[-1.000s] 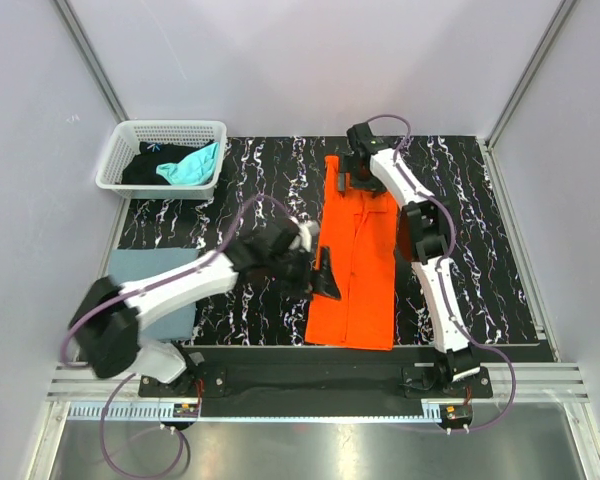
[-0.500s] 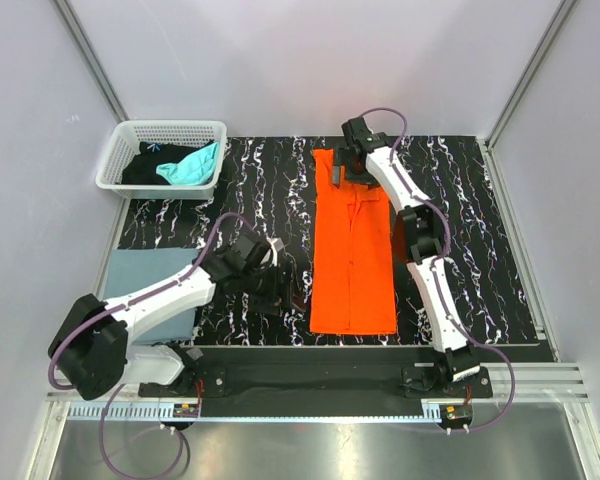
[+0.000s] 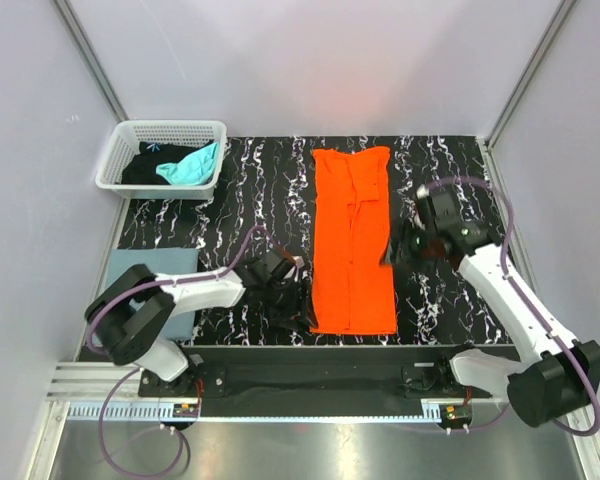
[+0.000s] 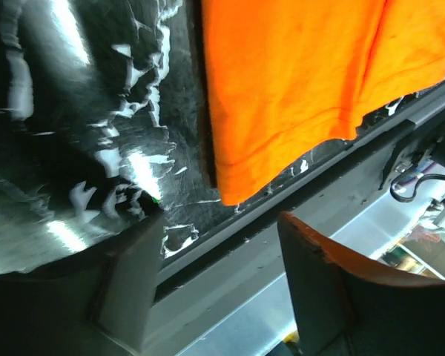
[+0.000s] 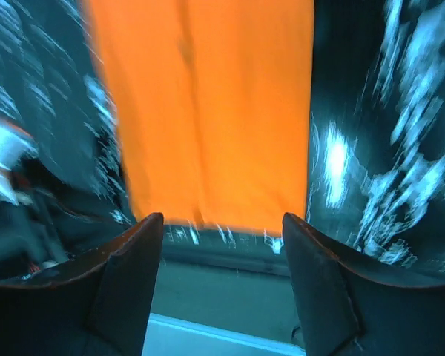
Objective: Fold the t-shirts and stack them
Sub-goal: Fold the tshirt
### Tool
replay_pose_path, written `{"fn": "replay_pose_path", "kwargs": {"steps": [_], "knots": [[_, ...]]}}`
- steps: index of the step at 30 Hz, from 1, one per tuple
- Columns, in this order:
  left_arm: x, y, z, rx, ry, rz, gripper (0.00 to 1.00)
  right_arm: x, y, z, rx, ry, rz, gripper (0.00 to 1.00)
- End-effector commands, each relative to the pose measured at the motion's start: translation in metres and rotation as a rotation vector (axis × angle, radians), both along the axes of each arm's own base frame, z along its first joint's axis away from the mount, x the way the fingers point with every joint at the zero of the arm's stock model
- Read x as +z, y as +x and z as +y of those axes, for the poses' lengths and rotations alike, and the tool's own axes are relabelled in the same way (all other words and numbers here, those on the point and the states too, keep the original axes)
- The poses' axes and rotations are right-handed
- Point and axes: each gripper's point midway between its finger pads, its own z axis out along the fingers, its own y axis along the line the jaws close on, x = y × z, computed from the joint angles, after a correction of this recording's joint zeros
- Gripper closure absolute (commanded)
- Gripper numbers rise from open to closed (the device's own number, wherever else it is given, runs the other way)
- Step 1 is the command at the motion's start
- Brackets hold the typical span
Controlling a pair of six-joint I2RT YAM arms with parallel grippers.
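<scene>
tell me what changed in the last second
The right gripper left the orange t-shirt's far end and swung back to its right side, open and empty. The left gripper slid nearer, to the shirt's near left corner, also open. The shirt's far end straightened out. The basket and the grey-blue t-shirt stayed put.

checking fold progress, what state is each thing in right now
orange t-shirt: folded into a long strip, flat on the mat
grey-blue t-shirt: folded, flat at the near left corner
teal t-shirt: crumpled in the basket
black t-shirt: crumpled in the basket
basket: upright, holding two shirts
left end effector: open, empty
right end effector: open, empty
</scene>
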Motion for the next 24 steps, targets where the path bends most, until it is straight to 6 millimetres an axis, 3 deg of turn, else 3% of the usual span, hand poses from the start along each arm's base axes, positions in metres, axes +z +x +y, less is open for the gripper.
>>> {"fn": "replay_pose_path", "kwargs": {"steps": [1,4,9,12,23,24], "knots": [[-0.01,0.004,-0.012,0.043,-0.005,0.012,0.34,-0.065,-0.049,0.023,-0.087,0.187,0.233,0.3],[-0.021,0.002,-0.011,0.058,0.029,0.028,0.39,-0.088,-0.07,0.021,-0.165,0.228,0.279,0.3],[-0.024,0.005,-0.007,0.098,0.053,0.021,0.4,-0.123,-0.082,-0.004,-0.226,0.096,0.314,0.29],[-0.026,0.005,-0.006,0.11,0.061,0.02,0.41,-0.138,-0.087,-0.009,-0.252,0.07,0.353,0.29],[-0.038,0.003,0.004,0.14,0.105,0.031,0.5,-0.144,-0.084,-0.014,-0.317,0.051,0.347,0.36],[-0.037,0.004,0.003,0.144,0.103,0.027,0.53,-0.145,-0.084,-0.013,-0.313,0.049,0.354,0.4]]}}
